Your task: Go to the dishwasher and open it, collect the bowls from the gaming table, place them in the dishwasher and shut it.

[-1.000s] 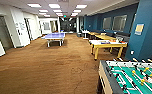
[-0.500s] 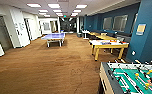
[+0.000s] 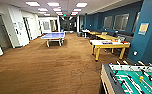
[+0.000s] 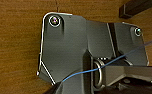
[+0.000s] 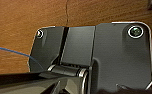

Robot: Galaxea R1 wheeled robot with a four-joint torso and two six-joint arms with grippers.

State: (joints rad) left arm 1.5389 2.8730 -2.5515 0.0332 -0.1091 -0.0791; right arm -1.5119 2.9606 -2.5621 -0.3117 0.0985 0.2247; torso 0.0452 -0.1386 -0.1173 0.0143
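Nearest me, the foosball table (image 3: 132,78) sits at my right on the brown floor (image 3: 47,70). Beyond it the gaming table (image 3: 109,45), white-topped with yellow legs, stands by the blue wall (image 3: 148,37), small things on its far edge. Farther off is a ping-pong table (image 3: 53,36). I cannot tell how my grippers stand.

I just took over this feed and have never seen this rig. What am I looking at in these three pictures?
A wheeled robot with two arms is in a games room. The head view looks forward from high on the robot: brown floor, a foosball table close on the right, a white-topped gaming table with yellow legs further off with small things on it, and a blue ping-pong table beyond. The wrist views look down past the robot's own dark plates at the floor. Whether either hand holds anything cannot be seen.
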